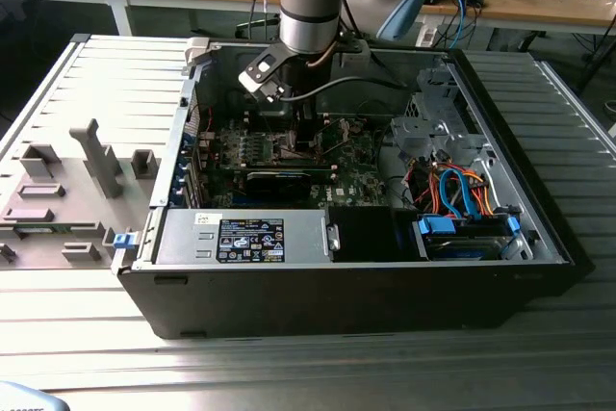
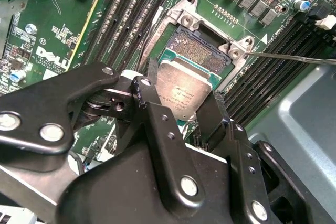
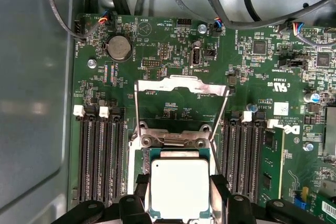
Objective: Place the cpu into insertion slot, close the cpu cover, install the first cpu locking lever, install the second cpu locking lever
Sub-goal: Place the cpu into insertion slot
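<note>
1. We see the cpu (image 3: 180,188) clamped by two opposite edges in the gripper (image 2: 181,92), held over the insertion slot (image 2: 202,53), we judge to spare the contacts.
2. The cpu cover (image 3: 181,84) is swung open, leaving the slot clear.

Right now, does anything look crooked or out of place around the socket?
The cpu, held in the tool, overlaps part of the insertion slot; bare contacts show along one side, so it isn't seated. The cpu cover is open.
</note>
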Robot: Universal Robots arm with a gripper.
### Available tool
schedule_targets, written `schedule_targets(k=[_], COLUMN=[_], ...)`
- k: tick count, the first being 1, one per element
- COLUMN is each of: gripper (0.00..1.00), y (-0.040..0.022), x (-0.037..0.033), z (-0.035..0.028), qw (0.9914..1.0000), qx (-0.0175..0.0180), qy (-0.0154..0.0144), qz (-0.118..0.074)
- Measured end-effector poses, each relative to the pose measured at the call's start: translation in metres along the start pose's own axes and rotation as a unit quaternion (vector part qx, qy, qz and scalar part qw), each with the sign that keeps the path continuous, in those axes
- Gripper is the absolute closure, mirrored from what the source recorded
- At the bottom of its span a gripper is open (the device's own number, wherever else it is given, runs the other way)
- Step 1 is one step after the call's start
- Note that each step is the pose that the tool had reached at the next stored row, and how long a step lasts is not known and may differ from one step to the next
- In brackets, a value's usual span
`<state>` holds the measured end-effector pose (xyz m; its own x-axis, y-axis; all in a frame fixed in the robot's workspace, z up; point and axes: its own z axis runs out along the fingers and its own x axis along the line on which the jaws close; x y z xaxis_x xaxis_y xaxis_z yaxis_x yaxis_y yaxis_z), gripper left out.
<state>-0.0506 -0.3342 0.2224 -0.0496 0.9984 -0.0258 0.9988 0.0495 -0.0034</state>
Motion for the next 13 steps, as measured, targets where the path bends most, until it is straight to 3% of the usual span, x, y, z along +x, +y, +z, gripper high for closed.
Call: schedule_targets(k=[13], gripper=[0.46], y=[0.0000], x=[0.0001], z=[0.0027], qw=[1.00000], qx=[0.0000], qy=[0.0000], qz=[0.000])
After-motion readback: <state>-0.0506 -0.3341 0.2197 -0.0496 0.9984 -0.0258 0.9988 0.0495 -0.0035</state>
